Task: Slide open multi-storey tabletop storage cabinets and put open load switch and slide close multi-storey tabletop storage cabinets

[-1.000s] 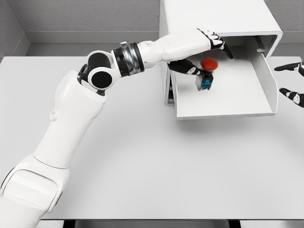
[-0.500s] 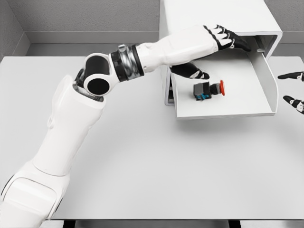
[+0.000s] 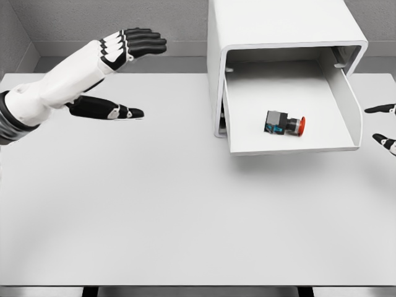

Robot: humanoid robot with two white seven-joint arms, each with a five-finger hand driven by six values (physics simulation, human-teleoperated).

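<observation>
Head view: switch lies on its side in the pulled-out drawer. Left hand spread, empty, well apart. Right hand barely visible, seemingly unclenched. Risk: a hard closing shove could roll the switch.

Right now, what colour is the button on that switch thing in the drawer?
Red, on the load switch in the head view.

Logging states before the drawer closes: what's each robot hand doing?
Left robot hand: open, holding nothing.
Right robot hand: only fingertips visible, cannot be told.
</observation>
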